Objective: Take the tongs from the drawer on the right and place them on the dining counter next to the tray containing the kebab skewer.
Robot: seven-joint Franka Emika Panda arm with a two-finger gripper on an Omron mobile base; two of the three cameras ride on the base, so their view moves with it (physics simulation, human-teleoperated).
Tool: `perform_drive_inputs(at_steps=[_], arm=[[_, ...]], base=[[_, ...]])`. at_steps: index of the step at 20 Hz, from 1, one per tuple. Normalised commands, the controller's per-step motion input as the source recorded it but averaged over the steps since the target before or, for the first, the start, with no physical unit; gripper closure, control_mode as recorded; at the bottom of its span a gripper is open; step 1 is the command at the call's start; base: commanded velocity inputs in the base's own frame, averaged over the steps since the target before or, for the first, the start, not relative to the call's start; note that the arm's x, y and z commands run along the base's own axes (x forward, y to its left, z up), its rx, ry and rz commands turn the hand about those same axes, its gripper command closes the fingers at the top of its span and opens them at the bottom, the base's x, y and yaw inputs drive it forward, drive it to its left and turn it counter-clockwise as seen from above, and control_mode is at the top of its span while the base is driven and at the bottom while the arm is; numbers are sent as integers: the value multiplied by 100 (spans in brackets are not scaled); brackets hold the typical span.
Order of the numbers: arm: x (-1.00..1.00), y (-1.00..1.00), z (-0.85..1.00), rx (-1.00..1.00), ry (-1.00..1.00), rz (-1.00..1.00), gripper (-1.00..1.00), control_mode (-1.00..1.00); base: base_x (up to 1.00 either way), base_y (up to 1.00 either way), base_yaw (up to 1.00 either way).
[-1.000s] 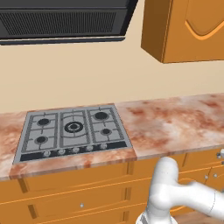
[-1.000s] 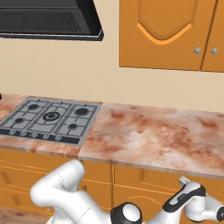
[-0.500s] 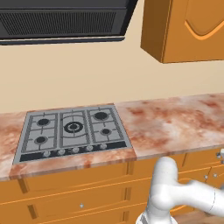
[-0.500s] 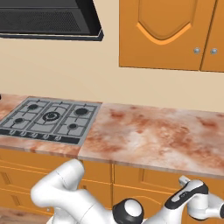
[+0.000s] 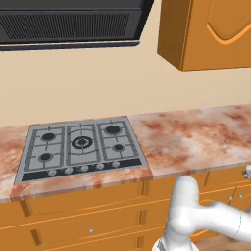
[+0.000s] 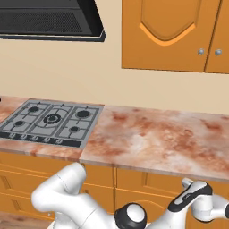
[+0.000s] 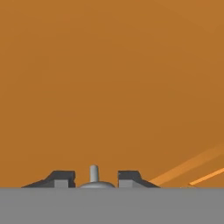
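The tongs cannot be seen; I judge them to lie inside the closed drawer (image 7: 112, 87). The fingers (image 7: 96, 179) are closed on its small grey knob (image 7: 93, 175) (the orange front fills the hand view), below the right end of the table (image 6: 179, 138). The step in hand is opening: next comes a straight pull outward, keeping the grip.

A home kitchen: a gas hob (image 5: 81, 149) is set into a pink marbled stone counter (image 5: 196, 139), a dark extractor hood (image 5: 68, 22) hangs above it, orange wooden wall cupboards (image 6: 172, 33) hang to its right, and matching drawers (image 5: 88, 228) run below.
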Motion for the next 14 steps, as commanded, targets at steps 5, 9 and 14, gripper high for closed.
perform_drive_inputs(at_steps=[5, 9, 14], arm=[[7, 16, -19, 0, 0, 0, 100, -100], [0, 5, -3, 0, -4, 0, 100, -100], [-26, 5, -2, 0, -3, 0, 100, -100]], base=[[0, 0, 0], [0, 0, 0], [0, 0, 0]])
